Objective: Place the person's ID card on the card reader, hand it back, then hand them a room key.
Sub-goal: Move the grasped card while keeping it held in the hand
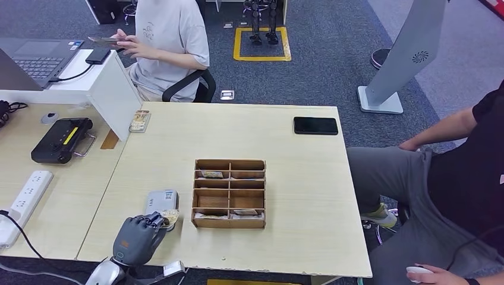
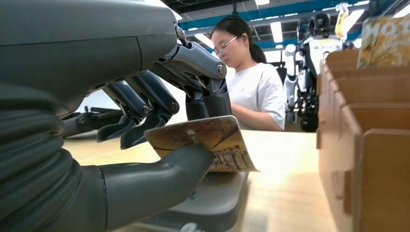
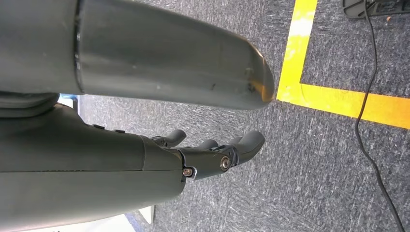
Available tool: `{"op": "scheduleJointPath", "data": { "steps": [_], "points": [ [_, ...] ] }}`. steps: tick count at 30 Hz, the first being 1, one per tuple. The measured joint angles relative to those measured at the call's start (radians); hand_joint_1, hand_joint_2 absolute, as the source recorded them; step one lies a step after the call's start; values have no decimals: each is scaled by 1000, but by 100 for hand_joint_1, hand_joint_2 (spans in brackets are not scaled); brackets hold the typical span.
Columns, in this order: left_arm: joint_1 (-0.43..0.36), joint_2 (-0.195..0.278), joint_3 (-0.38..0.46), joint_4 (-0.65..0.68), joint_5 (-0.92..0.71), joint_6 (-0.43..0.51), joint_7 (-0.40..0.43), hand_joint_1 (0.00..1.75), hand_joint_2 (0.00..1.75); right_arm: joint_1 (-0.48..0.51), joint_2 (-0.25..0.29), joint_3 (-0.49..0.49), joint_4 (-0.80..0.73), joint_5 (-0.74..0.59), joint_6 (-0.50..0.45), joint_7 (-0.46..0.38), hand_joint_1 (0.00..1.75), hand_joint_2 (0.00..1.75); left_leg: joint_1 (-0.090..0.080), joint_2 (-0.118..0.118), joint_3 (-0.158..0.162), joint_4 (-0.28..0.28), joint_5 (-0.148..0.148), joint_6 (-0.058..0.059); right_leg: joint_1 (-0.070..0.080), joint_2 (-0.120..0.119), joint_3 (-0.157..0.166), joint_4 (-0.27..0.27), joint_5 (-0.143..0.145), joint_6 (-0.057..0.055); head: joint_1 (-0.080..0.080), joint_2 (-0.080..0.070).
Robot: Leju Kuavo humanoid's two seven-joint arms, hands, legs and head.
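My left hand point(image 1: 138, 236) is at the table's near left, pinching a brown patterned ID card point(image 2: 212, 140) between thumb and fingers. The card point(image 1: 169, 215) hovers right over the small grey card reader point(image 1: 161, 202), whose top point(image 2: 215, 200) lies just under it. A wooden compartment box point(image 1: 229, 193) with room key cards point(image 1: 212, 174) stands to the right of the reader. A person in black point(image 1: 451, 178) sits at the table's right side. My right hand point(image 3: 212, 152) hangs beside my body over the carpet, its fingers apart and holding nothing.
A black phone point(image 1: 315, 125) lies at the table's far right. On the left desk sit a black device point(image 1: 61, 139), a power strip point(image 1: 25, 199) and a laptop point(image 1: 32, 59). Another person in a white shirt point(image 1: 169, 41) sits behind the table.
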Motion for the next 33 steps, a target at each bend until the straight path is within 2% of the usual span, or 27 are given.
{"op": "scheduleJointPath", "data": {
  "steps": [10, 33],
  "points": [
    [-10, 26, 2, 54, -81, 1, 61, 175, 175, 0, -2, 0, 16, 0, -13, -6, 0, 0, 0, 0, 3, -1, 0, 0, 0, -1, 4, 0, 0, 0, 0, 0],
    [-21, 25, 4, 81, -63, 1, 75, 175, 175, 0, -7, 0, 31, 0, -26, -9, 0, 0, 0, -1, 8, -2, 1, -1, 0, -1, 7, 0, 0, -1, 0, 0]
  ]
}}
